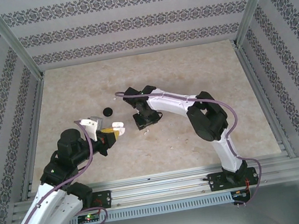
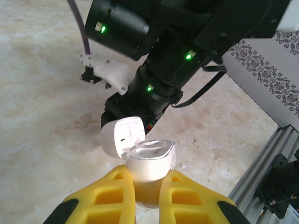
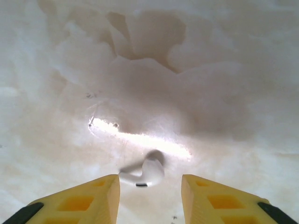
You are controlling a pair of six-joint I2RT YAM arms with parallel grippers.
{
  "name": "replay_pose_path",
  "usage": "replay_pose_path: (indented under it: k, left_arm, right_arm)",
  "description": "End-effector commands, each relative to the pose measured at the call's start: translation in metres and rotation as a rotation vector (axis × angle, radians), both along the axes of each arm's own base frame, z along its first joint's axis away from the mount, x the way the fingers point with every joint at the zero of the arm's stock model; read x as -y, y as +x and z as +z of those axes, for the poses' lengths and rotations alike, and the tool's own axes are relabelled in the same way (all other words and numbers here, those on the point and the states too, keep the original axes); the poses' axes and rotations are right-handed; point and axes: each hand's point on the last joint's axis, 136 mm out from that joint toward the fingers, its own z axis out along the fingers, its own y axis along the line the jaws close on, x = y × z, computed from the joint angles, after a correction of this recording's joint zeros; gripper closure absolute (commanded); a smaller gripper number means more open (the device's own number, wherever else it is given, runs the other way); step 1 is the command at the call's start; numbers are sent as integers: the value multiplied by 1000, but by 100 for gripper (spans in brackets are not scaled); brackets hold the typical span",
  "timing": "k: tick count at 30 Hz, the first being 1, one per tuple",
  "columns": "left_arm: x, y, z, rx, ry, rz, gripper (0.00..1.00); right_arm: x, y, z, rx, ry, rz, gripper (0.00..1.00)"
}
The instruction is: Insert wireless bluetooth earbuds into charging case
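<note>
Jaws of the right pincer (image 3: 149, 183) stand apart just above the marbled beige tabletop (image 3: 210, 70). Between them lies the white stemmed plastic earbud (image 3: 150, 170), its stem running toward one finger, and neither finger touches it. We judge the step in hand to be the pick. To do it well, we drop straight down until the tips almost meet the surface, with the earbud centred. Then we close slowly across the bulb rather than the thin stem, since so small and smooth a piece could squirt out or spin if caught off-centre. A light grip that leaves the stem free would help, because we expect the stem to enter its socket first.

Further out, the left pincer (image 2: 145, 181) is clamped on the white rounded plastic charging case (image 2: 150, 161), held clear of the table with its hinged lid (image 2: 122, 135) tipped back and the sockets facing up. That hold should be steady and level, so the right arm has only a short carry. In the overhead view a black round puck (image 1: 106, 111) sits nearby, and we leave it alone.
</note>
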Motion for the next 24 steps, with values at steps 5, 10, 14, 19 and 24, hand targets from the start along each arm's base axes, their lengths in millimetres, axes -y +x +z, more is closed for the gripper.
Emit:
replay_pose_path:
  k: [5,10,14,19,24]
  left_arm:
    - [0,-4,0,13,-13,-12,100]
    - [0,-5,-2,13,-12,-21,100]
    - [0,-6,-1,19,-3,-27,100]
    - [-3,-10,-3,21,9,-27,100]
    - [-6,-14,-5,26,21,-21,100]
  right_arm:
    - [5,-8,8,10,95,-224,58]
    - [-4,-18,-4,-22,195,-347,55]
    - [-11,-22,-13,-50,193,-349,55]
    - [-20,-19,-18,-59,195,-345,55]
    - [-24,-16,-22,-66,178,-332,55]
